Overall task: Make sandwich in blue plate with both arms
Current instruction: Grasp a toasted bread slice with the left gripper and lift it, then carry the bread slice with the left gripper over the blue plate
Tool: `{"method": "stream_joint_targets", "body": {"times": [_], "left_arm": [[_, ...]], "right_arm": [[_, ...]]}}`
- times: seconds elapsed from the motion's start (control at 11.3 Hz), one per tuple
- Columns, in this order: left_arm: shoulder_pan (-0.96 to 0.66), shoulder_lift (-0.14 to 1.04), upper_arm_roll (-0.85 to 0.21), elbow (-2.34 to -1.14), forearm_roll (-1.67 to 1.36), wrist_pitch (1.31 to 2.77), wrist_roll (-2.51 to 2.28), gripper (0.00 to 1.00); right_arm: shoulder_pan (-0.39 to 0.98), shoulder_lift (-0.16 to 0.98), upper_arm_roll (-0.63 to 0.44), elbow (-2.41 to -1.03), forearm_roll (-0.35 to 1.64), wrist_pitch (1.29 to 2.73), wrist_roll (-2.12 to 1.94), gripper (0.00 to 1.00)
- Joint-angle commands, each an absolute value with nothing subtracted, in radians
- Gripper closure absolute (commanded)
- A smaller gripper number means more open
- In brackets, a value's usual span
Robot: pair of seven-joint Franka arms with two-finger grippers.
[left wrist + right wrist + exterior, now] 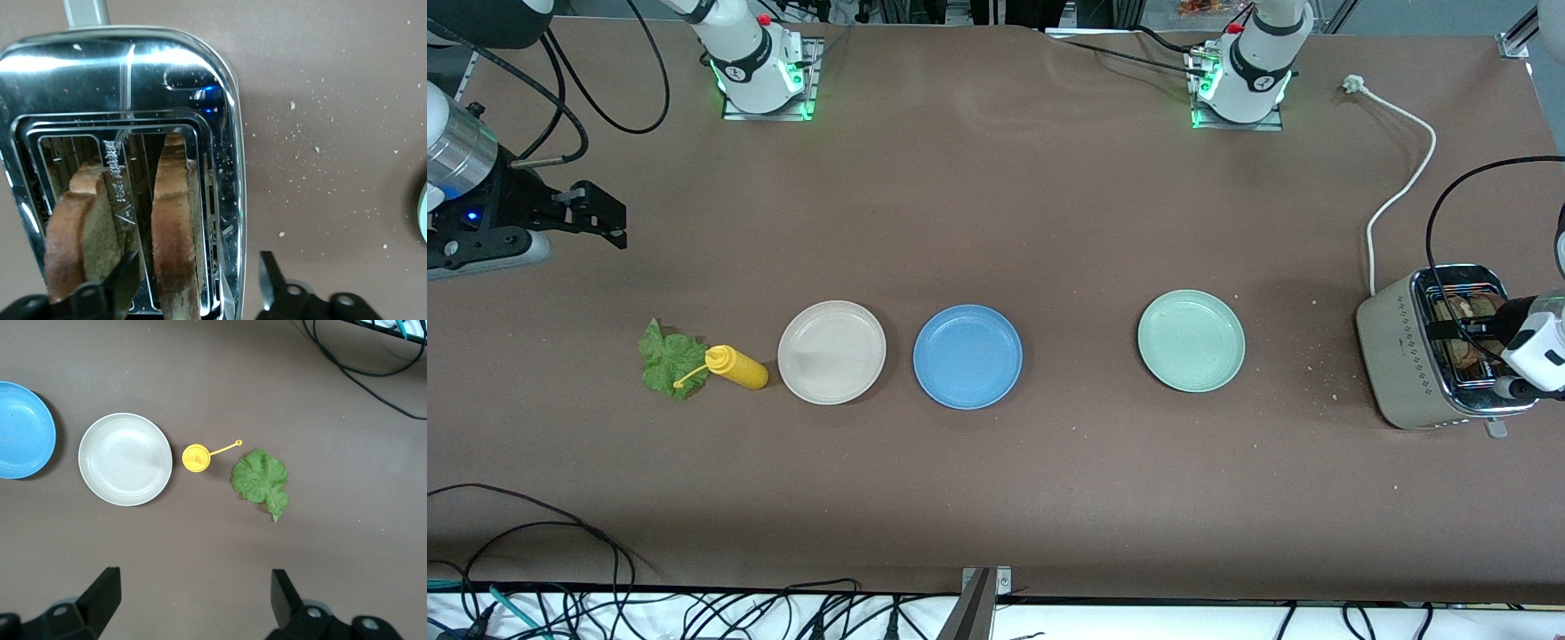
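Bread slice (175,233) stands in toaster (120,87) between open left end effector (199,280) fingers.

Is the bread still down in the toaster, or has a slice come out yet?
In. Both bread slices stand upright in the toaster slots; the left hand straddles one slice, not lifted. The blue plate is empty.

Three plates sit in a row on the brown table: a beige plate (831,352), the blue plate (967,356) and a pale green plate (1191,340). A lettuce leaf (669,359) lies near a yellow squeeze bottle (736,366) beside the beige plate. The left gripper (1504,327) hangs over a toaster (1400,356) holding bread (1458,308). The right gripper (596,213) hovers over its table end.
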State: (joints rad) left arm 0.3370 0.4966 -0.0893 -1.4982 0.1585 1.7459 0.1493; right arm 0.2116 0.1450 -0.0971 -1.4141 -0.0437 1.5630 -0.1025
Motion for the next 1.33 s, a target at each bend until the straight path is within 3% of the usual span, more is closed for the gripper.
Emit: {"method": "stream_joint_targets", "body": {"times": [0.0,0.62,1.24], "left_arm": [[0.337,0.494,-0.095,-1.493,0.181,1.697,0.163,1.0],[0.339,0.459,-0.094,-1.464,0.181,1.694,0.232,1.0],[0.331,0.408,-0.112,-1.27,0.179,1.461,0.23,1.0]], "right_arm": [[0.213,0.143,-0.095,-1.402,-0.052,1.551,-0.094,0.0],[0.213,0.143,-0.097,-1.402,-0.054,1.551,-0.095,0.0],[0.213,0.143,-0.095,-1.402,-0.052,1.552,-0.091,0.0]]}}
